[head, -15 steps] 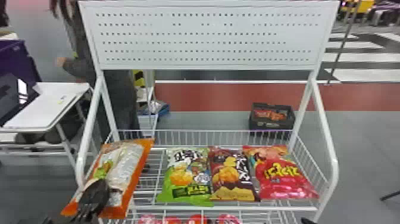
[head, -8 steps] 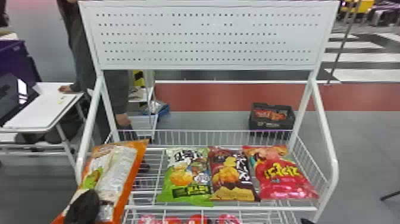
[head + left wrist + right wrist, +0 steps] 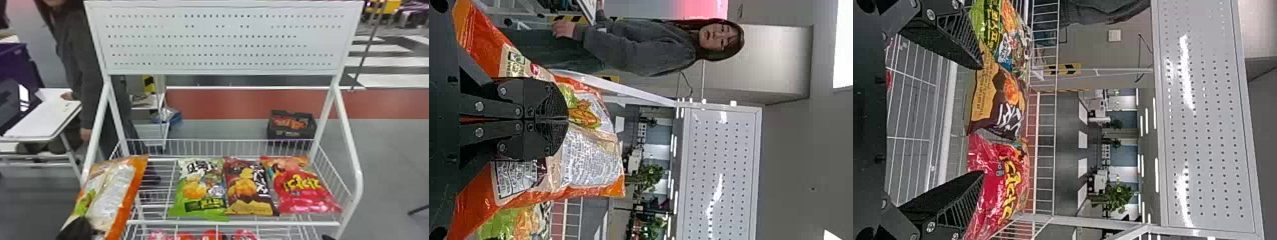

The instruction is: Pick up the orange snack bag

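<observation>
Built as white wire shelf (image 3: 153, 222); carries, left to right, green bag (image 3: 198, 191), brown bag (image 3: 249, 191) and red bag (image 3: 303, 188); holds red packages (image 3: 212, 235) one level lower.

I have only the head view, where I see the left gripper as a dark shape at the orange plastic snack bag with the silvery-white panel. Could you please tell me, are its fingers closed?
Observer: Yes. In the left wrist view, the left gripper has its two black fingers together, pinching the orange plastic snack bag.
Operator: Thank you. And the right gripper, please, is it open or shut?
Observer: Open. The right wrist view shows its fingertips wide apart.
Operator: Which bag do you see through this opening?
Observer: Mainly the dark brown snack bag with the yellow lower edge, farther off, between the fingertips.
</observation>
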### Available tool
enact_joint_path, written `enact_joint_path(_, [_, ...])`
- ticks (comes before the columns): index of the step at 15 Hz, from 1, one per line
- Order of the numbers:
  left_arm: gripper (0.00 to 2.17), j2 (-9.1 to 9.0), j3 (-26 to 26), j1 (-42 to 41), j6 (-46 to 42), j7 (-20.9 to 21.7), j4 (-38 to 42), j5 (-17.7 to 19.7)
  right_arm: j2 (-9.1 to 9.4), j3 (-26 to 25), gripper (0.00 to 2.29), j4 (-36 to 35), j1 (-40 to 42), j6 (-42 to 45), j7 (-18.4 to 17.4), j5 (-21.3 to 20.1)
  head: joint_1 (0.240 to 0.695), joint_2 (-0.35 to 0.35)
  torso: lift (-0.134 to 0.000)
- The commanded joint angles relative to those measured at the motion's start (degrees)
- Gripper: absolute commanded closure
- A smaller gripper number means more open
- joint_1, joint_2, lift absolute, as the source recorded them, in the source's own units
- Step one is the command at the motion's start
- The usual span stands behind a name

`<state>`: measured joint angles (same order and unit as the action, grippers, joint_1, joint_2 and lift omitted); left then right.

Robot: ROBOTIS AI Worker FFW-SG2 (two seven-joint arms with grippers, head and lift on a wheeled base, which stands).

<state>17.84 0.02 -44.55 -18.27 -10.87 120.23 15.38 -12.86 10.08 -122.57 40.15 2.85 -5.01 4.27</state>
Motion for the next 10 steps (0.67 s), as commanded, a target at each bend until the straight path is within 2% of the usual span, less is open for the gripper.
enact_joint_path(1, [1.44, 0.00, 0.9, -1.2, 0.0, 0.3, 0.4, 0.0, -0.14, -0.1, 0.14, 0.0, 0.1, 0.0, 0.0, 0.0, 0.499, 0.000, 0.000])
enact_joint_path(10, [1.44, -0.18, 2.0, -6.0, -4.1, 0.2, 1.1, -2.4, -0.58, -0.1, 0.14, -1.3, 0.8, 0.0, 0.0, -0.1, 0.499, 0.000, 0.000])
